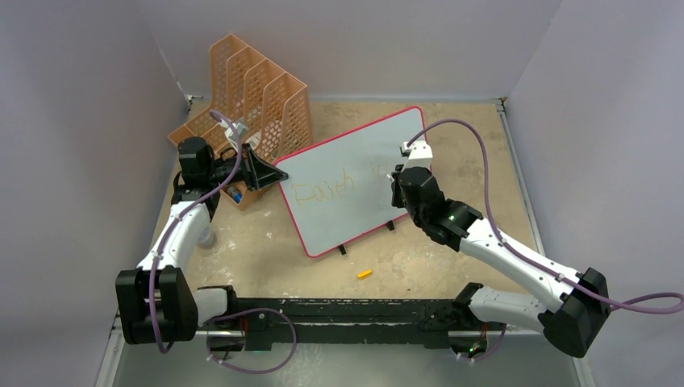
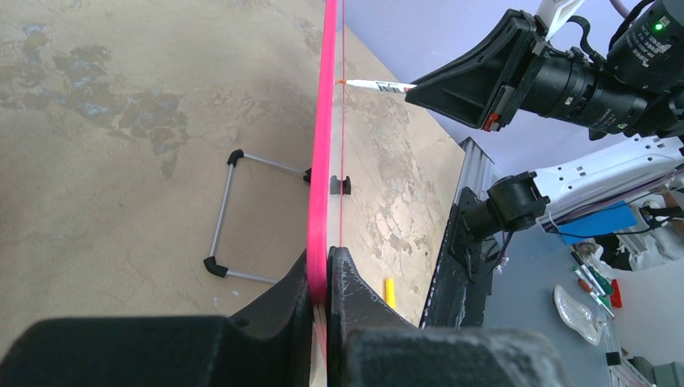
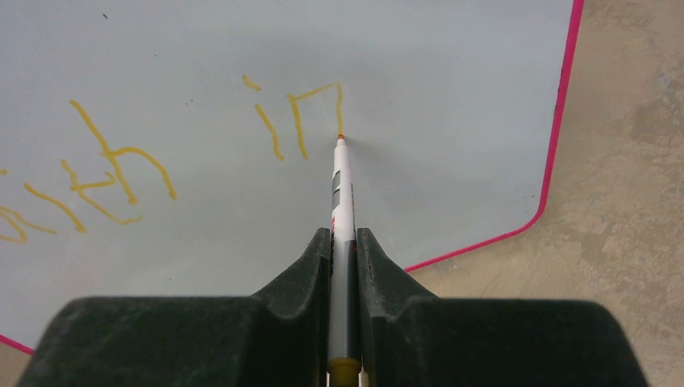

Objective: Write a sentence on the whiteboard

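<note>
Two words in: right pincer (image 3: 344,235), pinching the marker (image 3: 343,193), touches the sentence (image 3: 297,125) at "in"; left pincer (image 2: 326,262) clamps the whiteboard (image 1: 363,201) edge. Next probably calls for a lift, then a rightward hop.

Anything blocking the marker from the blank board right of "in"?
Nothing visible does. The right hand holds the marker with its tip at the end of the sentence on the whiteboard; the surface rightward is bare up to the pink frame.
</note>
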Controlling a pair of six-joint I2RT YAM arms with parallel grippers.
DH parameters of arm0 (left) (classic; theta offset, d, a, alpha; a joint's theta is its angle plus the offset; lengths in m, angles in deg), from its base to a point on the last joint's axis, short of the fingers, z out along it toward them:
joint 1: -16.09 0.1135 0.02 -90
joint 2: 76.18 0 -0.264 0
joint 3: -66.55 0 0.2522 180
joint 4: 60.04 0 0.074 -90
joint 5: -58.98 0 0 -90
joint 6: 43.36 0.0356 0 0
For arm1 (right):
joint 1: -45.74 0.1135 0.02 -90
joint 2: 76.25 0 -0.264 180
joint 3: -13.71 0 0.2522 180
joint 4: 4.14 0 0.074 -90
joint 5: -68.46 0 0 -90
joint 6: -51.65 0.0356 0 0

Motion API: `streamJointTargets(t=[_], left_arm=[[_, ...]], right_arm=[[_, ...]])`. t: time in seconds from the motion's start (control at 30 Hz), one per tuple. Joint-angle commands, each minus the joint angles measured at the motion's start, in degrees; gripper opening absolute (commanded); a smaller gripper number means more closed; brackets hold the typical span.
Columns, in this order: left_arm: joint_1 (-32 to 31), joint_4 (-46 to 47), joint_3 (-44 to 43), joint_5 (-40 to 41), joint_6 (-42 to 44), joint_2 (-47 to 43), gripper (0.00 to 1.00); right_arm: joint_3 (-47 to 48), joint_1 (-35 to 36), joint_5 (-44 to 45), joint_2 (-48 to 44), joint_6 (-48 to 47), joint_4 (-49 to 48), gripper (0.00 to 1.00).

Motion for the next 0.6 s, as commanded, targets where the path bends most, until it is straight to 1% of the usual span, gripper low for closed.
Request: streamJointTargets(t=[0.0, 0.3, 0.4, 0.57], left_arm=[[0.60, 3.64, -2.47, -0.05, 4.11, -0.59, 0.00], [0.60, 3.80, -2.24, 0.12, 3.94, -0.64, 0.00], [0.60, 3.96, -2.11, 0.30, 3.71, -0.76, 0.00], [0.63, 4.74, -1.81, 0.47, 3.16, -0.77, 0.00]], right_arm=[[0.93, -0.14, -0.64, 0.39, 1.28, 1.25, 0.00], [1.53, -0.17, -0.68, -0.54, 1.56, 2.13, 0.00], [1.62, -0.17, 1.12, -2.07, 0.01, 0.63, 0.00], [0.90, -0.05, -0.41, -5.38, -1.06, -1.20, 0.00]])
